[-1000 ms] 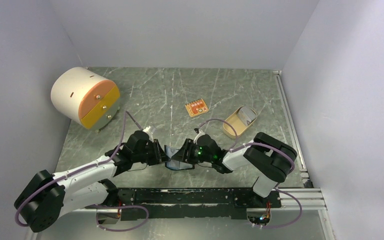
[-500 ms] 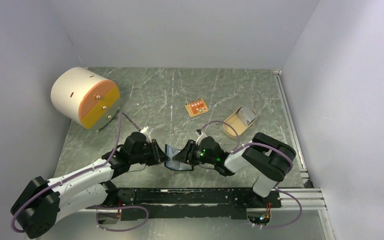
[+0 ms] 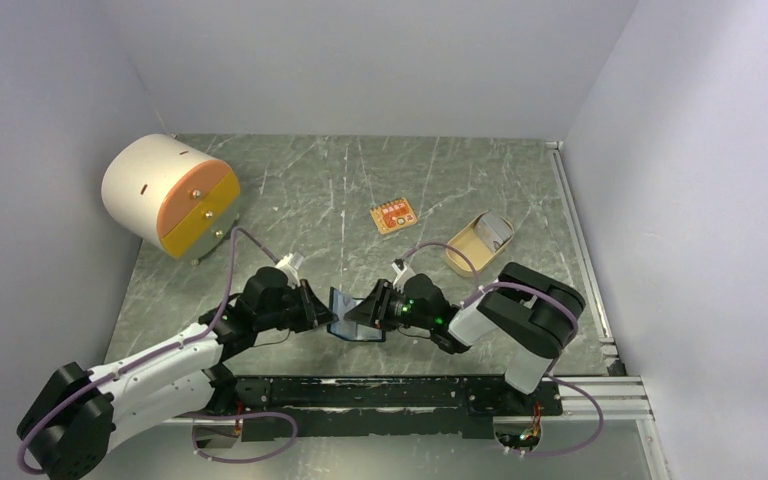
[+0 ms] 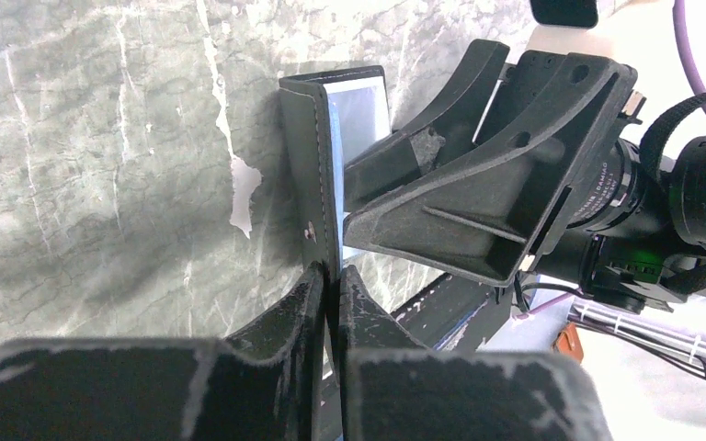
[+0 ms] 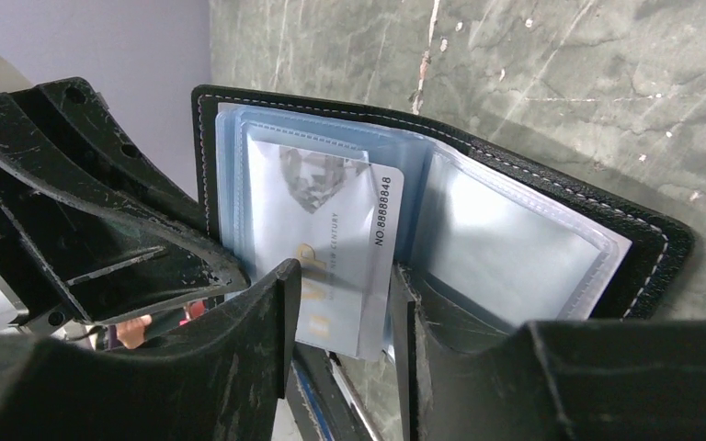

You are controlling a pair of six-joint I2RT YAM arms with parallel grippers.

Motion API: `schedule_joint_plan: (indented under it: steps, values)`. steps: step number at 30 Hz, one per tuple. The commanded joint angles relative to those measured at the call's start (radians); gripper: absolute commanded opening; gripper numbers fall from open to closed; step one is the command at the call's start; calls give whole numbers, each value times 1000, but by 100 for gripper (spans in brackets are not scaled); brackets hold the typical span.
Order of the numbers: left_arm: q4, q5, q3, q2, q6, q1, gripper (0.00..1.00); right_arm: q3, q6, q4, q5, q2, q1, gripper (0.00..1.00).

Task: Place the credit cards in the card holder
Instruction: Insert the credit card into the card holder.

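credit card (image 5: pixel 331 211) "no.88888848", "century", half in card holder (image 5: pixel 515 230); left claw (image 4: pixel 334 276) clenched on its cover, state of right claw (image 5: pixel 342 276) unclear

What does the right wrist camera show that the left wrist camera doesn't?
Only the right wrist view: the card holder seen open from the inside, and a pale credit card with a printed number, partly in a clear sleeve and flanked by the fingers of the right gripper.
Only the left wrist view: the left gripper pinched shut on the card holder's black cover, which is seen edge-on.
Both: the card holder, the opposite gripper, the marbled table.
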Motion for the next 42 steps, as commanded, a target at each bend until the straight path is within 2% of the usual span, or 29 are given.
schedule_joint_plan:
  steps: [1,7,10,11,13,14,18,25,26,31,36,39,42]
  values:
    - [116,57,2,-12,-13,1,9,-11,12,134,-45,31,-2,45]
    - [175,94,-9,-9,-9,1,9,-4,17,214,-74,60,-4,48]
    - [227,123,-22,-9,-10,1,9,-3,29,242,-80,78,-6,41]
    - [236,127,-24,-6,-11,1,12,-4,32,250,-82,83,-7,39]
    - [229,124,-20,1,-11,0,24,-7,38,268,-88,96,-8,38]
    - [225,122,-19,3,-9,1,26,-10,43,278,-90,101,-9,37]
    - [211,115,-16,4,-7,1,31,-24,63,321,-102,129,-20,35]
    - [143,46,-8,-92,1,1,35,-40,77,357,-106,152,-32,35]
    - [136,42,-8,-103,3,0,35,-42,77,358,-106,153,-32,35]
    - [127,44,-2,-94,18,1,11,-47,81,370,-105,158,-33,35]
    - [150,57,-3,-82,17,0,9,-52,89,390,-108,175,-35,35]
    - [139,45,0,-90,17,0,25,-59,97,413,-108,185,-36,35]
    - [123,30,1,-109,18,0,31,-64,100,419,-109,189,-40,35]
